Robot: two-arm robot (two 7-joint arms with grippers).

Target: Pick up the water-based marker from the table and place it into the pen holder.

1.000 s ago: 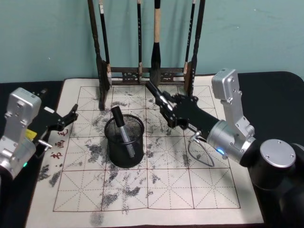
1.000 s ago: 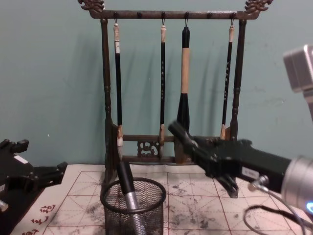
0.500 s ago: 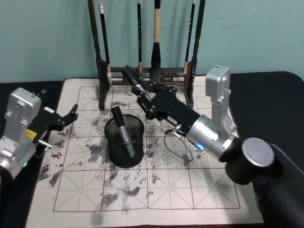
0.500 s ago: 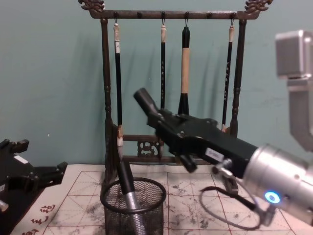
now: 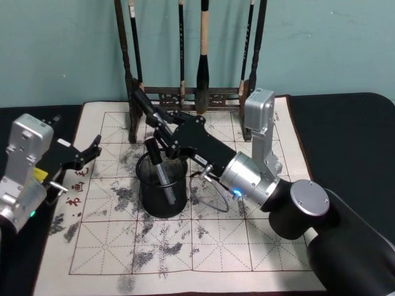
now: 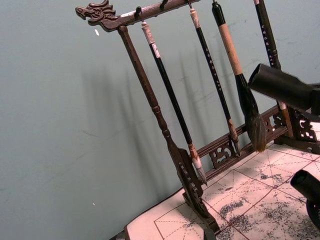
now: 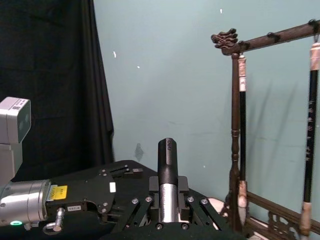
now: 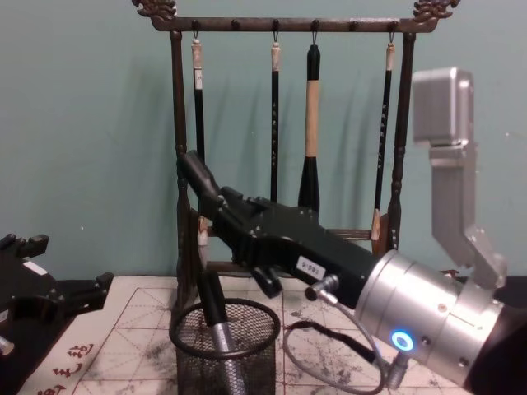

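My right gripper [image 5: 162, 126] is shut on the water-based marker [image 5: 142, 104], a black-capped pen with a silver body [image 7: 167, 160]. The marker tilts up and to the left [image 8: 196, 174], above the far rim of the pen holder [image 5: 162, 196]. The holder is a round black mesh cup [image 8: 224, 352] on the ink-stained mat. Another black and silver marker [image 5: 159, 169] leans inside it. The held marker's cap end [image 6: 281, 87] also shows in the left wrist view. My left gripper [image 5: 91, 153] is parked open at the mat's left edge, nothing in it.
A tall dark wooden brush rack [image 5: 132, 92] with several hanging brushes [image 8: 311, 123] stands just behind the holder, close to the held marker's tip. The gridded calligraphy mat [image 5: 185, 246] lies on a black table. A cable loop [image 5: 213, 194] hangs under my right wrist.
My right gripper has swung left with the marker, from right of the holder to above its far rim, near the rack's left post. The left arm has not moved.
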